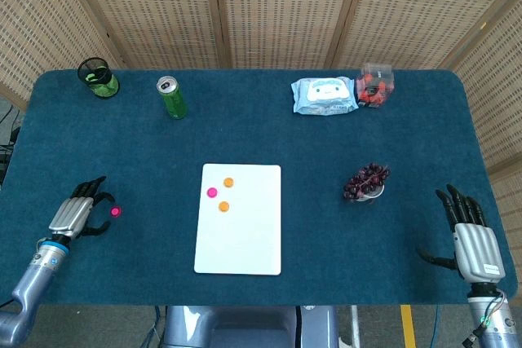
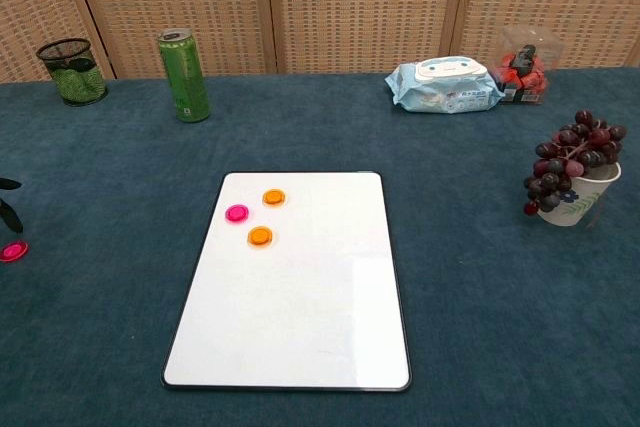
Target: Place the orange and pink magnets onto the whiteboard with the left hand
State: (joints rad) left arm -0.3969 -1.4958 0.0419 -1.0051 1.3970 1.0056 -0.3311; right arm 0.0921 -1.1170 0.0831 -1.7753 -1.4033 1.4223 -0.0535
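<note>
while the whiteboard (image 1: 238,218) lies flat at the centre of the frame, two orange magnets (image 1: 228,182) (image 1: 223,206) and one pink magnet (image 1: 212,192) sit on its upper left part. a second pink magnet (image 1: 115,211) lies on the blue table (image 1: 326,152) at lower left, well apart from the board. the left hand (image 1: 74,214) rests just left of that magnet, fingers spread, holding nothing. the right hand (image 1: 471,236) is held above the table at lower right, fingers apart and empty. a green can (image 1: 172,97) stands at upper left, and grapes in a cup (image 1: 366,182) sit right of the board.
</note>
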